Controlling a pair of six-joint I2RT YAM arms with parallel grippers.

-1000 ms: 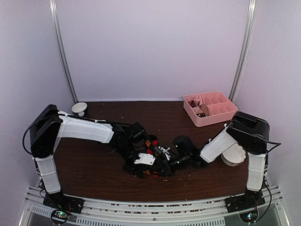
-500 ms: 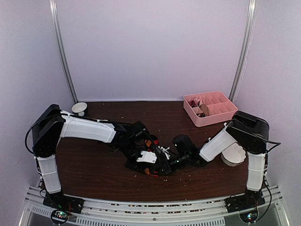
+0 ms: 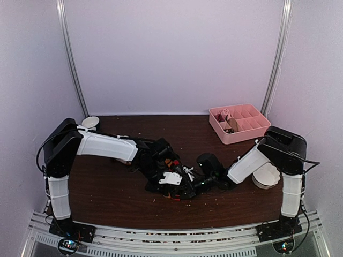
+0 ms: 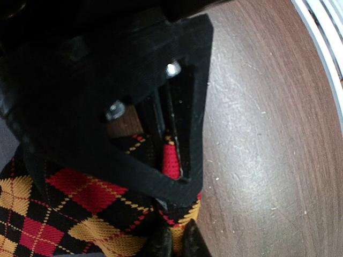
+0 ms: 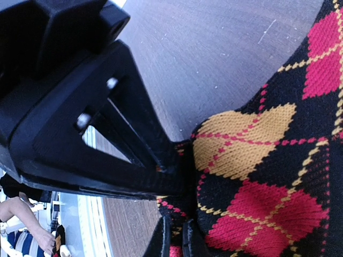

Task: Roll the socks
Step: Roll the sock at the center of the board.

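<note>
The black argyle sock (image 5: 257, 214) is pinched by the left gripper (image 4: 174, 242) and the right gripper (image 5: 176, 238), both narrowed onto its fabric.

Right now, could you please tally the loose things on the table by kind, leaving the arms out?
Argyle sock: 1
Pink tray: 1
White bowl: 1
White item on the right: 1, partly hidden, kind unclear
Pale item behind the left arm: 1, partly hidden, kind unclear
Bits in the tray: too small to count
Total: 5, the tray's contents aside
</note>
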